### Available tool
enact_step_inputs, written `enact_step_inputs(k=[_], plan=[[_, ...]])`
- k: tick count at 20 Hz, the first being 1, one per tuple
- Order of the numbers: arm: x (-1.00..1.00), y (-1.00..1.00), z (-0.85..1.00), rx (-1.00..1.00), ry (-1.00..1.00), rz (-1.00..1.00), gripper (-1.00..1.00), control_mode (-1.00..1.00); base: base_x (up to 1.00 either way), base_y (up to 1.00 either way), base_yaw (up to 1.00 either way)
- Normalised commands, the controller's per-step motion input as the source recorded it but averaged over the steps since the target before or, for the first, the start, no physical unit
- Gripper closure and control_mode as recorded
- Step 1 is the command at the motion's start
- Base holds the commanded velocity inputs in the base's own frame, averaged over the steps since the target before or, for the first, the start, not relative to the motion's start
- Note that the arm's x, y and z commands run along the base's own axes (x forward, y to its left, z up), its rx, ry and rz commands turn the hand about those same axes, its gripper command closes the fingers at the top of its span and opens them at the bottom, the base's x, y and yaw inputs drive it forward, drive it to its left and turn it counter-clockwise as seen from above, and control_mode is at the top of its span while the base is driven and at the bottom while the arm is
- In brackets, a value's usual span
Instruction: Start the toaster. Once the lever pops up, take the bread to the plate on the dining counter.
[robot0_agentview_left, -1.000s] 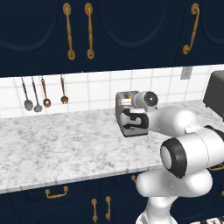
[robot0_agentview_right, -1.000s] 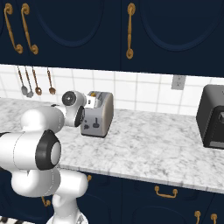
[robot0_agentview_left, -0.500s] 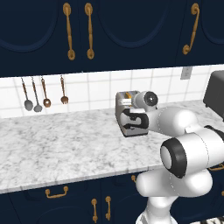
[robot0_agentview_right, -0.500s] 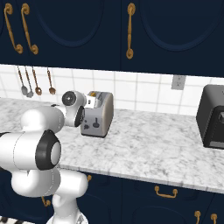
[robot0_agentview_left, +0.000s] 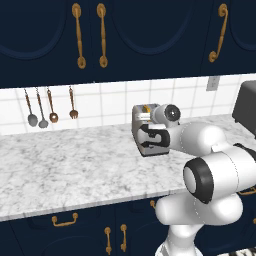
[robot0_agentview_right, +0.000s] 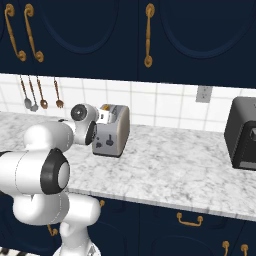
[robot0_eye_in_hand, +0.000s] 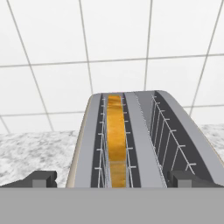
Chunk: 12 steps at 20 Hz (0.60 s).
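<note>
- The toaster (robot0_eye_in_hand: 131, 140) lies straight ahead of my pincer (robot0_eye_in_hand: 113, 177) and just below it; in the hand view I look along its top, and its two slots run lengthwise away from me toward the tiled wall (robot0_eye_in_hand: 52, 52)
- The bread (robot0_eye_in_hand: 116, 140) stands on edge in the left-hand slot as that view shows it, its golden crust at about the level of the toaster's top, and the right-hand slot shows bare wire guides
- The toaster's long axis is in line with the way the pincer points, so I judge the near narrow end, where the lever should be, sits right under the fingertips (robot0_eye_in_hand: 43, 178); I cannot make out the lever itself
- From the left base view the pincer (robot0_agentview_left: 150, 137) is up against the toaster's (robot0_agentview_left: 140, 120) near end, and from the right base view it hangs just beside the narrow face with the small dark controls (robot0_agentview_right: 110, 142)
- Pincer jaws stand spread as wide as they go, the left tip just left of the toaster and the right tip over its right-hand slot, with nothing between them; whether either tip touches the shell I cannot tell
- Further off to the pincer's right, a larger dark appliance (robot0_agentview_right: 242, 132) stands on the same marbled worktop (robot0_agentview_right: 170, 170)
</note>
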Motion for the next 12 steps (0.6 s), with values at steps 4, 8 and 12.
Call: enact_step_inputs(k=[4,8,12], plan=[[0.00,0.00,0.00,0.00,0.00,0.00,-1.00,-1.00,0.00,0.00,0.00],[0.00,0.00,0.00,0.00,0.00,0.00,-1.00,-1.00,0.00,0.00,0.00],[0.00,0.00,0.00,0.00,0.00,0.00,-1.00,-1.00,0.00,0.00,0.00]])
